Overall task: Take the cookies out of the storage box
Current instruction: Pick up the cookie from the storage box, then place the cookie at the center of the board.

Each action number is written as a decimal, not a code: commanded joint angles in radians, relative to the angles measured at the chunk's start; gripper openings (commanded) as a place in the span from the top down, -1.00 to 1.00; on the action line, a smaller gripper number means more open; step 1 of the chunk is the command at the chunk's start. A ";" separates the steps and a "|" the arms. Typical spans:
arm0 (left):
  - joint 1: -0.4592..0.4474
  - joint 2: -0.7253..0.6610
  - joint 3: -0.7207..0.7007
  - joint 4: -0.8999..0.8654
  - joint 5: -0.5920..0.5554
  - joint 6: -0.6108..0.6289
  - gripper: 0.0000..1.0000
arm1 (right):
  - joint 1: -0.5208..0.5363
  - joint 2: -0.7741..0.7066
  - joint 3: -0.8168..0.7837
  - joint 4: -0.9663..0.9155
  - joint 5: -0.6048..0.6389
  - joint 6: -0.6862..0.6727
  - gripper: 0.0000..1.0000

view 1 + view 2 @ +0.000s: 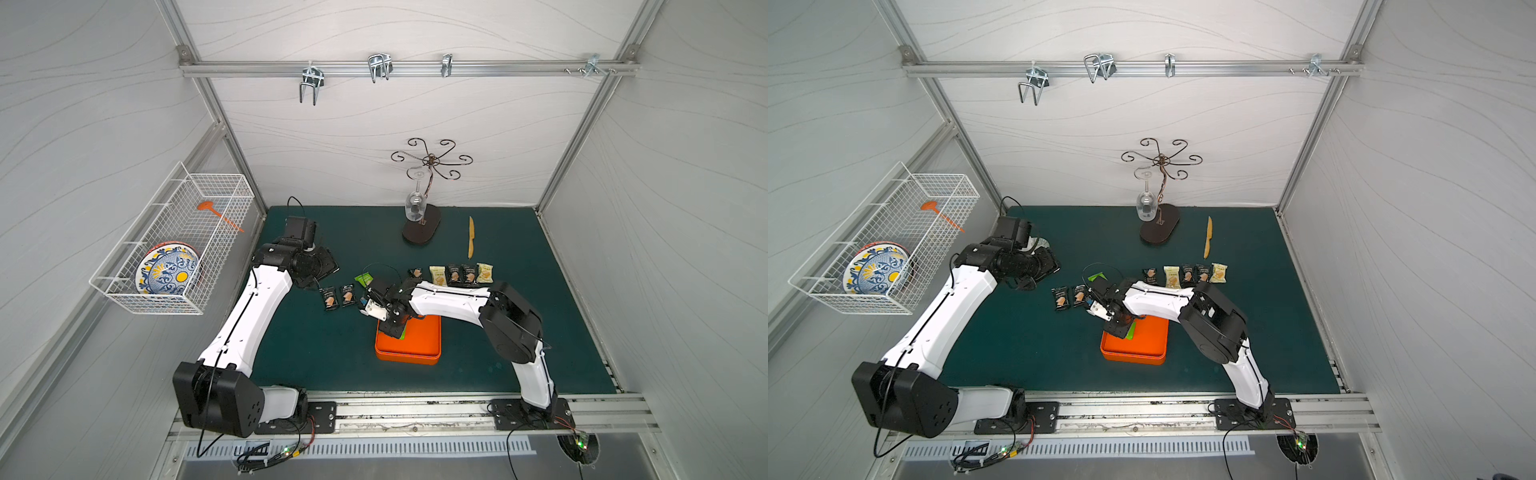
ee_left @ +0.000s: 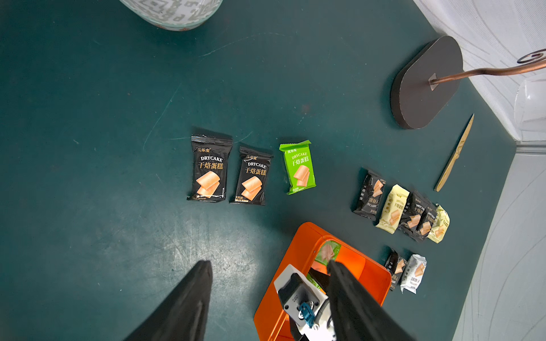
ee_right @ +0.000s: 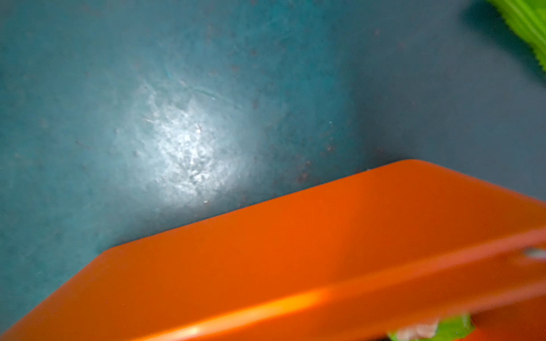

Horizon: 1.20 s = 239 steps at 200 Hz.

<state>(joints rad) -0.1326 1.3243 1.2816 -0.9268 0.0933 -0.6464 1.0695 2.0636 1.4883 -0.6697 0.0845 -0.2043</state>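
The orange storage box (image 1: 415,351) (image 1: 1142,351) lies on the green mat near its middle. My right gripper (image 1: 394,328) reaches down into the box's far left corner, onto a green cookie packet (image 2: 327,251) (image 1: 1132,330). Its jaws are hidden, also in the right wrist view, which shows only the box wall (image 3: 295,251) from close up. Other cookies lie on the mat: two black packets (image 1: 330,297), a green one (image 2: 298,166), a row of black and pale yellow ones (image 1: 455,274), plus a black and a white packet (image 2: 413,273). My left gripper (image 2: 269,265) (image 1: 322,266) hovers open and empty to the left.
A wine-glass stand (image 1: 422,228) with a hanging glass (image 1: 414,205) stands at the back. A wooden knife (image 1: 471,237) lies beside it. A ceramic jar (image 2: 174,11) stands near my left gripper. A white wire basket (image 1: 174,237) holding a plate hangs on the left wall.
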 commanded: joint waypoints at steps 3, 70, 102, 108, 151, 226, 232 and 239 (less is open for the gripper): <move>0.006 -0.017 0.001 0.021 0.005 0.006 -0.32 | -0.004 -0.023 -0.037 -0.024 0.020 0.031 0.25; 0.005 -0.019 -0.004 0.028 0.029 0.014 -0.32 | -0.016 -0.188 -0.061 -0.075 -0.019 0.133 0.25; 0.006 -0.022 -0.006 0.029 0.032 0.021 -0.32 | -0.049 -0.296 -0.099 -0.081 -0.085 0.187 0.25; 0.005 -0.022 -0.007 0.028 0.033 0.022 -0.32 | -0.060 -0.316 -0.105 -0.083 -0.095 0.200 0.25; 0.005 -0.025 -0.021 0.024 0.064 0.014 -0.32 | -0.188 -0.448 -0.130 -0.141 -0.065 0.324 0.25; 0.005 -0.044 -0.098 0.059 0.138 -0.045 -0.31 | -0.466 -0.470 -0.240 -0.202 0.091 0.510 0.27; 0.006 -0.046 -0.101 0.059 0.139 -0.045 -0.31 | -0.470 -0.460 -0.248 -0.191 0.100 0.517 0.27; 0.005 -0.050 -0.105 0.059 0.140 -0.047 -0.31 | -0.471 -0.444 -0.255 -0.179 0.105 0.519 0.27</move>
<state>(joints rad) -0.1318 1.3022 1.1809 -0.9073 0.2062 -0.6785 0.5999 1.6009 1.2621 -0.8463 0.1360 0.2485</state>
